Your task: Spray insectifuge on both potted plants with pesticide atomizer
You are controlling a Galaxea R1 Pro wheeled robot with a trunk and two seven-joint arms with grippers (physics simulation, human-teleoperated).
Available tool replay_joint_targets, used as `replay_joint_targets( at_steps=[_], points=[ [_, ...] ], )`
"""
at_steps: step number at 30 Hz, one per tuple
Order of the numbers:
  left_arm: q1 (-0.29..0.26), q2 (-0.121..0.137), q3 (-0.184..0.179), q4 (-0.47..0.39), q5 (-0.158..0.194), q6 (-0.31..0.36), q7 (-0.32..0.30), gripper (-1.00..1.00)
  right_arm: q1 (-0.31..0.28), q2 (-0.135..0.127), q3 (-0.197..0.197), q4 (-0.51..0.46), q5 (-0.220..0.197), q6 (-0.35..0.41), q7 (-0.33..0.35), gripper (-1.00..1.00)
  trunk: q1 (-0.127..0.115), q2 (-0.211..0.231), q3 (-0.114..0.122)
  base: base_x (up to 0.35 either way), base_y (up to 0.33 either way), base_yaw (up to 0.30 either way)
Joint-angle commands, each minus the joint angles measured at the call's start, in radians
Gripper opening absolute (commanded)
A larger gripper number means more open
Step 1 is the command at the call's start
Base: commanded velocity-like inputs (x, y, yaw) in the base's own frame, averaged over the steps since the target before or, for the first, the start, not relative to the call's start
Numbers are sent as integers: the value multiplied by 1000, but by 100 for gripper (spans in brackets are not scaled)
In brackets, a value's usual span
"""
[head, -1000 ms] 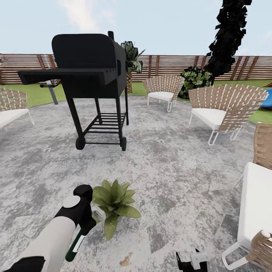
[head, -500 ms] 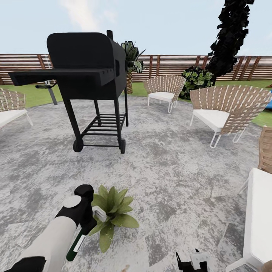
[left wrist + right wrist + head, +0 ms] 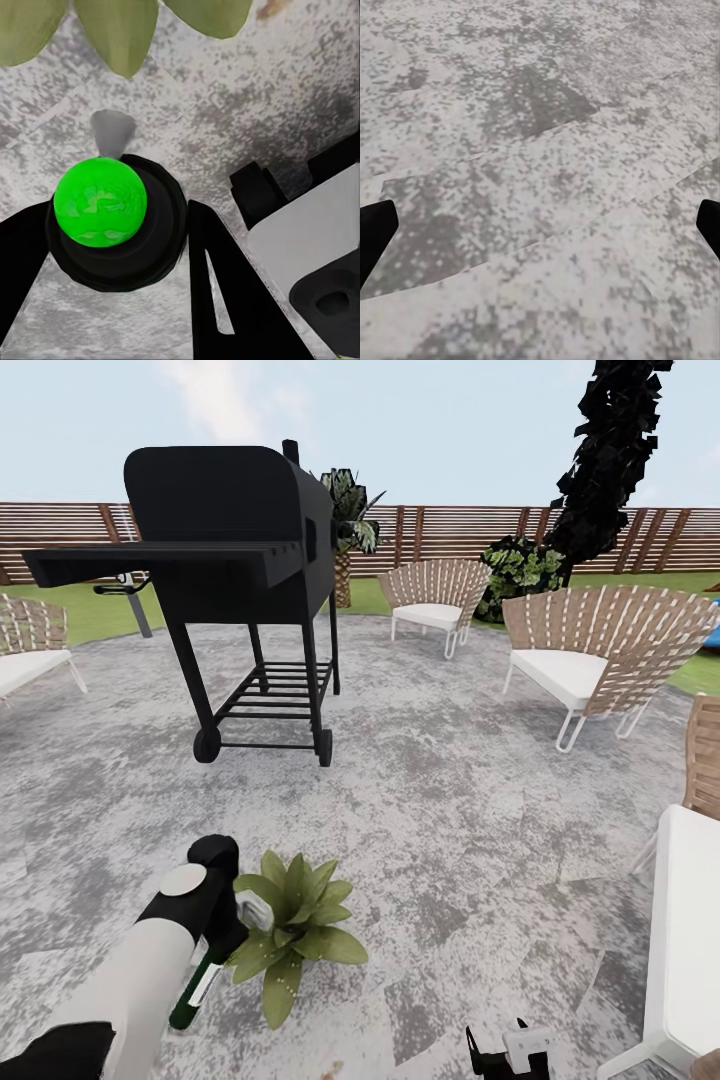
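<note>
From the head camera, the left pincer (image 3: 222, 950) holds the pesticide atomizer (image 3: 198, 988) slanted, its dark top toward the one potted plant (image 3: 292, 932) in sight, just beside it on the grey patio (image 3: 450, 830). I judge the bottle is held that way so the spray falls over the leaves. The plant sits on open paving close to me, well apart from the one black grill (image 3: 235, 575) further in. Four slatted chairs ring the paving, with a white-cushioned seat at the right. The right pincer (image 3: 510, 1052) hangs low over bare paving, likely kept out of the way; whether it is wide or narrow cannot be told here.

From the left wrist camera, the black fingers (image 3: 225, 292) stand either side of the atomizer's dark cap and bright green top, with three leaf tips beyond.

From the right wrist camera, two fingertips (image 3: 375, 232) sit far apart at the frame's sides, spread wide with nothing between them.
</note>
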Motion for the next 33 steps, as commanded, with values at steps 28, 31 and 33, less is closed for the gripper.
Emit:
replay_joint_targets(
  at_steps=[28,31,33],
  points=[
    [80,-29,10,0,-10,-64,-9,-100,0,0,9,0,-7,-2,-3,100,0,0,-1,16,-25,0],
    [80,-29,10,0,-9,-63,-9,-100,0,0,9,0,-7,-2,-3,100,0,0,-1,18,-28,0],
    [80,-28,11,-1,-8,-63,-9,-100,0,0,9,0,-7,-2,-3,100,0,0,-1,5,-7,0]
  ],
)
